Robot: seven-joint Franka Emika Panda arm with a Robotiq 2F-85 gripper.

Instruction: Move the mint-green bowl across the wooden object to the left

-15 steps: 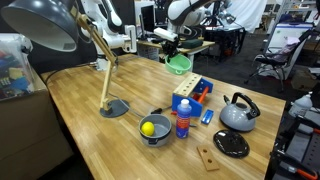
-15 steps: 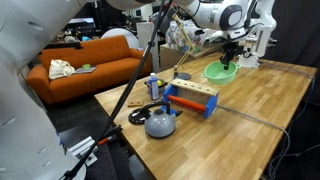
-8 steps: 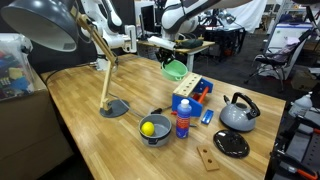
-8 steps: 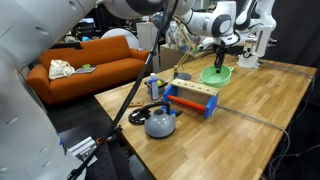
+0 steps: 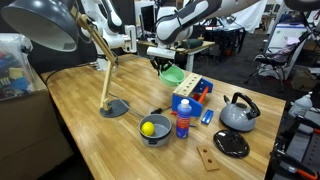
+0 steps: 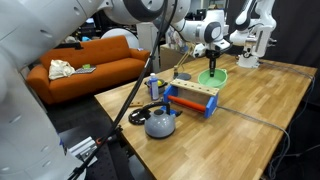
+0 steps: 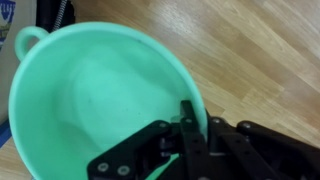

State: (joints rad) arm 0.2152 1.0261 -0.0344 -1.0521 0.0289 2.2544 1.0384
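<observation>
The mint-green bowl (image 5: 173,73) hangs in the air just above and beyond the wooden object (image 5: 183,105), a blue-sided toy toolbox with holes in its pale top. In an exterior view the bowl (image 6: 211,75) is above the far end of the toolbox (image 6: 192,97). My gripper (image 5: 166,62) is shut on the bowl's rim and carries it. In the wrist view the bowl (image 7: 90,95) fills the left of the frame, with the gripper (image 7: 188,122) clamped over its right rim.
Round the toolbox: a grey metal bowl (image 5: 154,129) with a yellow ball, a blue bottle (image 5: 183,122), a kettle (image 5: 238,113), a black disc (image 5: 231,144), a small dark-brown piece (image 5: 207,157). A desk lamp's base (image 5: 113,108) stands at the left.
My gripper has carried the bowl leftward and a little lower, toward the far end of the wooden toolbox. Nothing else has moved.
</observation>
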